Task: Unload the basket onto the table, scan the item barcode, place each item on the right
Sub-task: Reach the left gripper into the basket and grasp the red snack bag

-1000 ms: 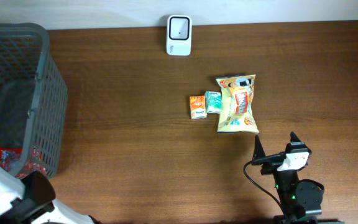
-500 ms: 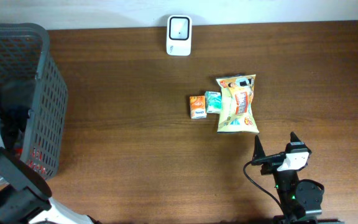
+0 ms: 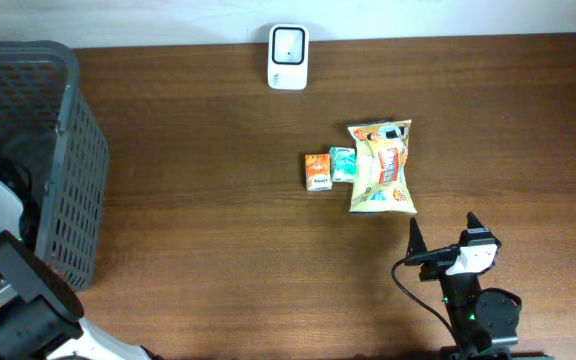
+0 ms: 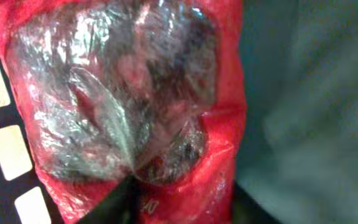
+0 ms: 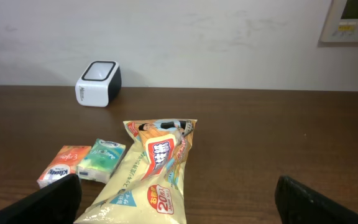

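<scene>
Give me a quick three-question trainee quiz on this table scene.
1. True or false: the right hand holds the snack bag.
2. Which lies nearest the snack bag? A) orange pack B) green pack C) white scanner
3. Fill in: the grey basket stands on the robot's ___ side.
Key: 1 false, the hand is open and apart from the bag; 2 B; 3 left.
</scene>
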`<state>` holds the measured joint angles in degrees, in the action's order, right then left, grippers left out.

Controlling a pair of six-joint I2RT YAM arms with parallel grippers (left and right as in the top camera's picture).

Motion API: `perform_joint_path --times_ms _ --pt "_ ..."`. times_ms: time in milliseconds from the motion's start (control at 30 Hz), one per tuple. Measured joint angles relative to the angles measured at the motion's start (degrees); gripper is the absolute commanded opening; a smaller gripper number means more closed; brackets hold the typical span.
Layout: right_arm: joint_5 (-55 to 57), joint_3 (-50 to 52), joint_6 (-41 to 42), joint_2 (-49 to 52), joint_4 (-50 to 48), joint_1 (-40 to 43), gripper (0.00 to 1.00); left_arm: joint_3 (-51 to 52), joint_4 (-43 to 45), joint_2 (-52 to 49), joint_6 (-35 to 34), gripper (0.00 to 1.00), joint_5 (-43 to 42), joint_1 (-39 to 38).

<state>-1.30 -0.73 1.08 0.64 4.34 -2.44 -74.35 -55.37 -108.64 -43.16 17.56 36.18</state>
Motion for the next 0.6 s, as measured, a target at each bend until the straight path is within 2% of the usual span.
perform_joint_path --times_ms 33,67,133,200,400,467,600 --pt "0.0 0.0 0.0 0.0 0.0 0.0 0.98 0.0 0.2 0.0 0.0 0.22 0.0 0.0" --pt "0.0 0.0 0.0 0.0 0.0 0.0 0.98 -0.1 0.2 0.0 0.0 0.09 -0.3 0.0" --pt "0.0 0.0 0.0 0.0 0.0 0.0 0.98 -2.6 -3.6 -0.1 -0.2 0.0 -2.6 0.0" --pt "0.0 0.0 0.0 0.0 0.0 0.0 0.98 -8.1 -8.6 -0.4 -0.4 0.0 -4.7 0.0" --pt "0.0 0.0 0.0 0.0 0.0 0.0 0.98 -43.3 -30.0 -0.2 -0.7 0.0 -9.3 0.1" --pt "0.0 0.0 0.0 0.0 0.0 0.0 0.98 -52.2 -31.2 1.7 0.1 0.0 -13.6 0.2" --pt "0.0 0.0 0.0 0.0 0.0 0.0 0.98 -58.8 -27.0 10.3 6.3 0.0 -22.2 -2.9"
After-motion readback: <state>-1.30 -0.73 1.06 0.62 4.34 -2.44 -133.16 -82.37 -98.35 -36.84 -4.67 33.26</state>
